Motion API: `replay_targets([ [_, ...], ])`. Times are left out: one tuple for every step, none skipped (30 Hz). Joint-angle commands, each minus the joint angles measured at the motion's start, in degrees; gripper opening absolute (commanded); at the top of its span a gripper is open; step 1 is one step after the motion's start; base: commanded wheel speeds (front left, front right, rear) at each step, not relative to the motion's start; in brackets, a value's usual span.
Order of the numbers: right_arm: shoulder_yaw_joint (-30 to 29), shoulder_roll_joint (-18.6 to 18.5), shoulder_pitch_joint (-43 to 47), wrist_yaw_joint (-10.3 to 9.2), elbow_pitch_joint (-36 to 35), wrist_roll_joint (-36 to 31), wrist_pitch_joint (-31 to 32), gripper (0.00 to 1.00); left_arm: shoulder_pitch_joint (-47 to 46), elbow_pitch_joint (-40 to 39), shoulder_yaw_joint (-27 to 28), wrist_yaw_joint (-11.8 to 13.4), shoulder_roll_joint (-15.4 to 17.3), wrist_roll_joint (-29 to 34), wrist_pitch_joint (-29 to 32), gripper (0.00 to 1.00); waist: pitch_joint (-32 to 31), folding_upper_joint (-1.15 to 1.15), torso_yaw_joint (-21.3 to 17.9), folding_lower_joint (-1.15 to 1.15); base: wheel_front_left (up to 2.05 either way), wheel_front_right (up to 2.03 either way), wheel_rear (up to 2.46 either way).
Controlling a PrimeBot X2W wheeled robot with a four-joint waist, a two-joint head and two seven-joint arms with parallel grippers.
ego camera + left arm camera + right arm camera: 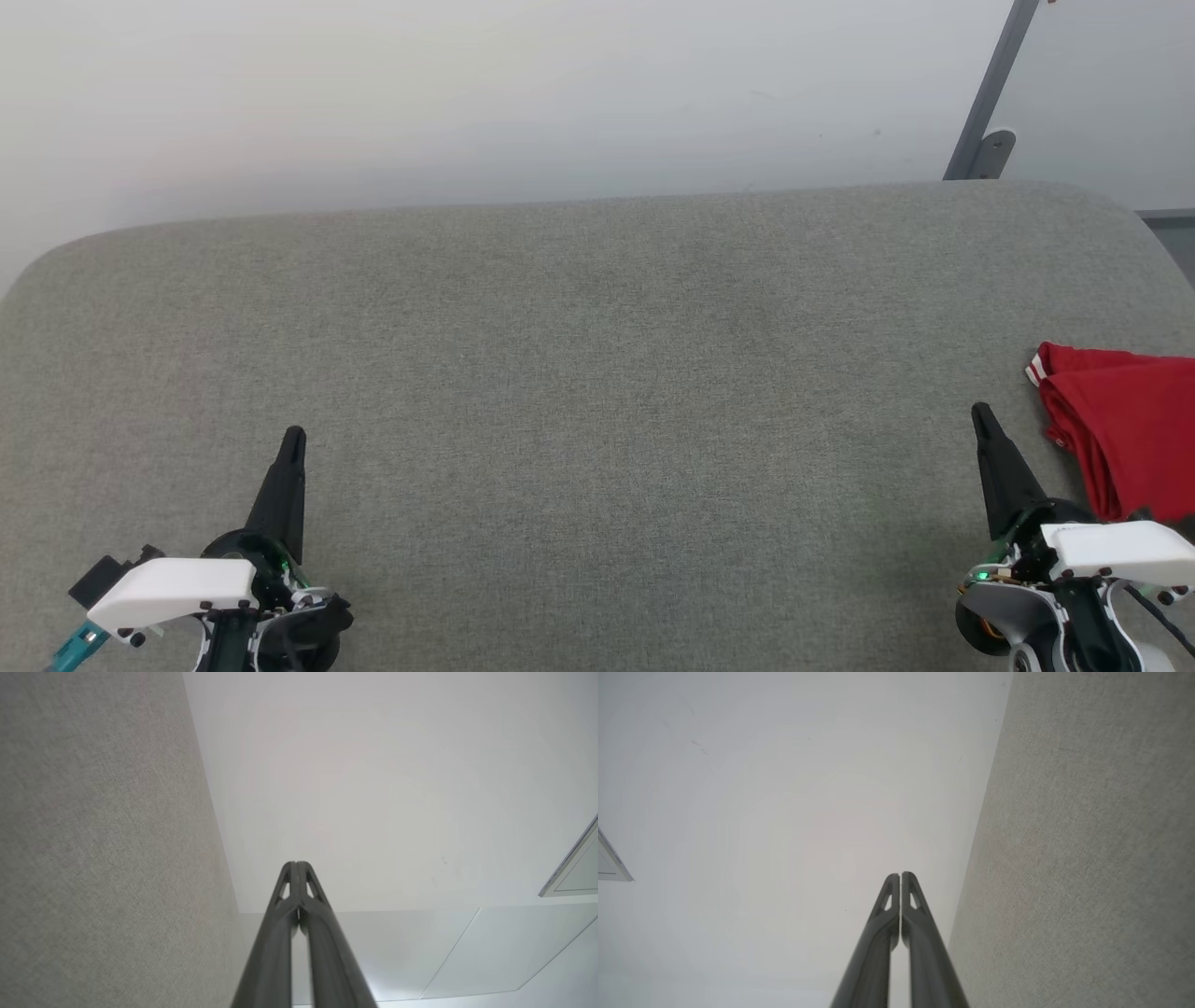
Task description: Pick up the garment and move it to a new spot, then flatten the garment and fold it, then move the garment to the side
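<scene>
garment (1125, 425) lies just beside right pincer (980, 415)

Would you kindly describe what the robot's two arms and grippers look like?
The left gripper and right gripper match: two long dark fingers tapering to a point, with triangular cut-outs near the tips, on a round black base under a white angular cover. A teal connector sits by the left wrist; a small green light glows by the right.

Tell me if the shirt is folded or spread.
Folded, apparently: the shirt shows stacked red layers along its edge; the frame cuts it off.
</scene>
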Motion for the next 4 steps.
replay_targets([
  [0.0,0.1,-0.2,-0.02,0.1,0.2,0.1,0.0,-0.7,0.0,0.2,0.1,-0.1,0.2,0.2,0.0,0.0,0.0,0.0,0.0,0.0,0.0,0.0],
  [0.0,0.1,-0.2,-0.02,0.1,0.2,0.1,0.0,-0.7,0.0,0.2,0.1,-0.1,0.2,0.2,0.0,0.0,0.0,0.0,0.0,0.0,0.0,0.0],
  [0.0,0.1,-0.2,-0.02,0.1,0.2,0.1,0.0,-0.7,0.0,0.2,0.1,-0.1,0.2,0.2,0.0,0.0,0.0,0.0,0.0,0.0,0.0,0.0],
  [0.0,0.1,-0.2,-0.02,0.1,0.2,0.1,0.0,-0.7,0.0,0.2,0.1,-0.1,0.2,0.2,0.0,0.0,0.0,0.0,0.0,0.0,0.0,0.0],
])
